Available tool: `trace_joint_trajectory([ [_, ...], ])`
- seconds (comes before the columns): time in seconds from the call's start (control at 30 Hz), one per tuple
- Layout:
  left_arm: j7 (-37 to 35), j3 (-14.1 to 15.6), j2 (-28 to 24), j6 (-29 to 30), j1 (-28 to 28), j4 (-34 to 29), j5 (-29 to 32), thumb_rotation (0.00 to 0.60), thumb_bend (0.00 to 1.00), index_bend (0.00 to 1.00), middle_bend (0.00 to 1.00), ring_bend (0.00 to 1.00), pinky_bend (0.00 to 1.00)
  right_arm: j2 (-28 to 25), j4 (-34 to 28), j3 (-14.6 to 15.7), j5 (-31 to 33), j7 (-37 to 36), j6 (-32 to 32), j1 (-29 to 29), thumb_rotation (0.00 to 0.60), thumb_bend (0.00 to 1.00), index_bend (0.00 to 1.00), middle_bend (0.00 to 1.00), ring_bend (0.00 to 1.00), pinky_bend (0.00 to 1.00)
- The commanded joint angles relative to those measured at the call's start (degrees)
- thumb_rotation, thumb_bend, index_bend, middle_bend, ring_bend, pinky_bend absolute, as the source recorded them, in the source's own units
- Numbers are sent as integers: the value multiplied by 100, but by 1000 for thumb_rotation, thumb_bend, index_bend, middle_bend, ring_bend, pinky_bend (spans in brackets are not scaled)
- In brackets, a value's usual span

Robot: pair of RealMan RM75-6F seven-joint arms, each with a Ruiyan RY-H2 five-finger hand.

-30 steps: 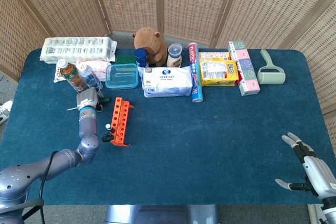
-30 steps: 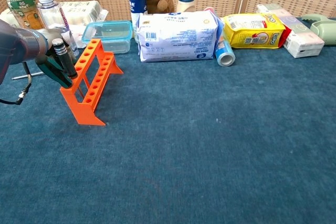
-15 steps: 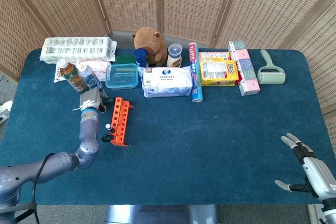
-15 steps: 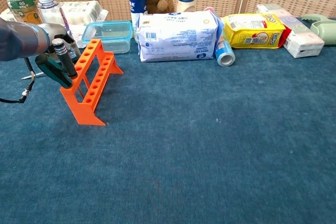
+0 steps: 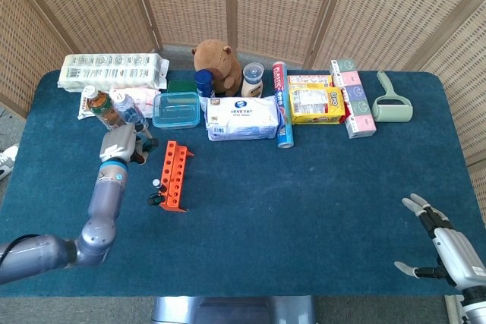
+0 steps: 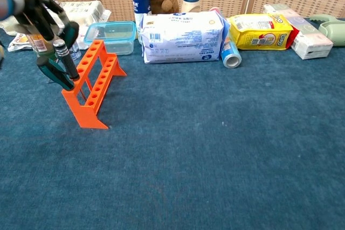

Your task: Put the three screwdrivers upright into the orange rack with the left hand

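Where the table ends nearest, right hand [image 5: 440, 244]: fingers spread and holding nothing, at the near right corner, well apart from the work.
Surface: blue carpet-like table cover [image 6: 215, 160]; its nap should keep the rack from sliding, though a hard push could probably tip it.
Orange rack [image 6: 91, 87]: on the left side of the table, its row of holes running near to far.
Already racked: a black-handled screwdriver [image 6: 66, 56] upright at the rack's near end, and a green-handled screwdriver [image 6: 54, 71] leaning left just beside it.
Left hand [image 6: 33, 5]: raised above and left of the rack, fingers curled in; it appears to grip the third screwdriver [image 6: 70, 29], of which only a bit of green handle shows.
Handling: the tool looks stiff and light, with a thin shaft and a thick, grippy handle; best held by the handle with the shaft hanging straight, since the holes are narrow and a tilted tip would catch the rim.
Far row: clear lidded container [image 6: 110, 33], wet-wipes pack [image 6: 180, 36], yellow packet [image 6: 256, 30], plush capybara [image 5: 216, 62].
Room: woven wicker screen [image 5: 250, 5] behind the table.
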State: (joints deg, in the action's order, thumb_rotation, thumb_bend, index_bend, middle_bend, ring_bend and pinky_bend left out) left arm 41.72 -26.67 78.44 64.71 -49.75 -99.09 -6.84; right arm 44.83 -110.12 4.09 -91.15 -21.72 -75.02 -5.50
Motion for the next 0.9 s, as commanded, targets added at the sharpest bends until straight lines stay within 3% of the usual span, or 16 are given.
trace_joint_trajectory([
  [0.03,-68,-61,-673,297,203,-890,-8,600,432,553,717,884,908,14,-8,1,11,38,22,-9,600,0,59,5,98,61],
  [0.17,-207,-63,-1291,524,415,-1681,-201,600,431,554,717,884,908,33,-18,2,29,96,66,-27,600,0,59,5,98,61],
  [0.4,-573,-21,-2149,813,799,-2545,-590,600,432,553,717,884,908,67,-48,10,44,211,104,-36,600,0,59,5,98,61],
  [0.63,-1576,-75,-2836,332,1338,-2992,-1389,600,431,553,717,884,908,113,-85,10,85,352,151,-51,600,0,59,5,98,61],
  [0.9,-2590,57,-2958,-159,1675,-3082,-2670,600,430,553,717,884,908,149,-116,-4,143,456,191,-70,600,0,59,6,98,61],
])
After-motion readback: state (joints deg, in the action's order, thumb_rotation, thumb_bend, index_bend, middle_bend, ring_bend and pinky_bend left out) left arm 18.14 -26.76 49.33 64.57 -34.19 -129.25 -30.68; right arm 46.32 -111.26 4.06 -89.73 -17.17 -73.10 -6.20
